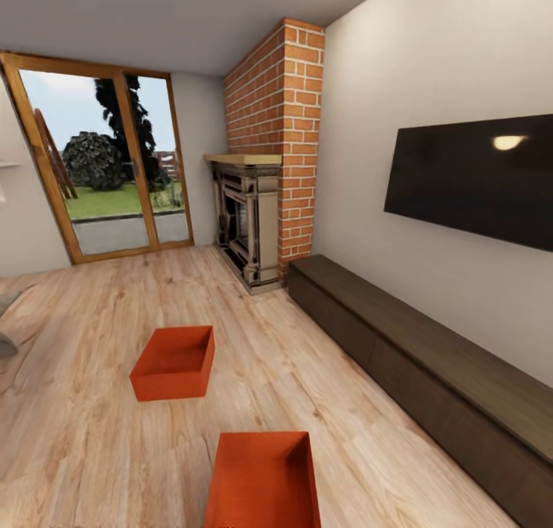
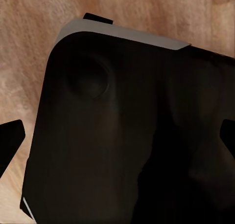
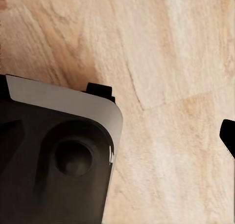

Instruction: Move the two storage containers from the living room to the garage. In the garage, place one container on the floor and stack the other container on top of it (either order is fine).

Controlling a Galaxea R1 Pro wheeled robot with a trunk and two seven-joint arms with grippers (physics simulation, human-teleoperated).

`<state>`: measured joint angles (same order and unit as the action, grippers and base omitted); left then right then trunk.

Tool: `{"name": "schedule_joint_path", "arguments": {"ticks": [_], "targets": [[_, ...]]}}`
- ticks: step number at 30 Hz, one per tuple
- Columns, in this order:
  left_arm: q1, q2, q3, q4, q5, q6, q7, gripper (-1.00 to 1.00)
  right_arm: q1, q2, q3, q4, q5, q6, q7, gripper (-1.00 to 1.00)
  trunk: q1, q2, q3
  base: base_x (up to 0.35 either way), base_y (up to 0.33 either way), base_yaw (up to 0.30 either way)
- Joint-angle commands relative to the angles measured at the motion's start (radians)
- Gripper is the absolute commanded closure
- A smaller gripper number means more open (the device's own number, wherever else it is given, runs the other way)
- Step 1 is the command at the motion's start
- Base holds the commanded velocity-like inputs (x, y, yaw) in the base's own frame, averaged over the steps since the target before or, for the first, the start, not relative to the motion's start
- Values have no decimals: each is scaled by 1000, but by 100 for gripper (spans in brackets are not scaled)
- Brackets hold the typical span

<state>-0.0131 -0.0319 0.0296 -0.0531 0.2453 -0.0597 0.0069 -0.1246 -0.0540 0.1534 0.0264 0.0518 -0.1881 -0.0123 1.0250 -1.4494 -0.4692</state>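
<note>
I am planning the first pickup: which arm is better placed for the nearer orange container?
Neither clearly. The nearer container lies about on the head view's centre line, beside the far container on the left. Both wrist views show only wood floor and robot base.

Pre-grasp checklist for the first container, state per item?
1. Both containers in sight: ok. Near container and far container show in the head view.
2. Both upright, open side up: ok.
3. Containers apart, not stacked or touching: ok, wood floor shows between them.
4. Insides empty: cannot tell for the near one, its bottom is cut off by the frame edge; the far one looks empty.
5. Grippers open: cannot tell, only dark finger edges show in the wrist views.
6. Low cabinet clear of the near container: ok.
</note>
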Motion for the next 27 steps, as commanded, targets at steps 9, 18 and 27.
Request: {"name": "schedule_joint_path", "arguments": {"ticks": [9,18,27], "targets": [[-1,0,3,1,3,-4,1,-100,-1,1,2,3,5,-5,7,-100,0,-1,-1,1,1,113],[-1,0,1,1,3,-3,1,-100,-1,-3,2,3,4,-5,11,-100,0,-1,-1,55,70,2],[-1,0,1,1,3,-4,1,-100,-1,-2,2,3,5,-9,8,-100,0,-1,-1,159,168,0]]}}
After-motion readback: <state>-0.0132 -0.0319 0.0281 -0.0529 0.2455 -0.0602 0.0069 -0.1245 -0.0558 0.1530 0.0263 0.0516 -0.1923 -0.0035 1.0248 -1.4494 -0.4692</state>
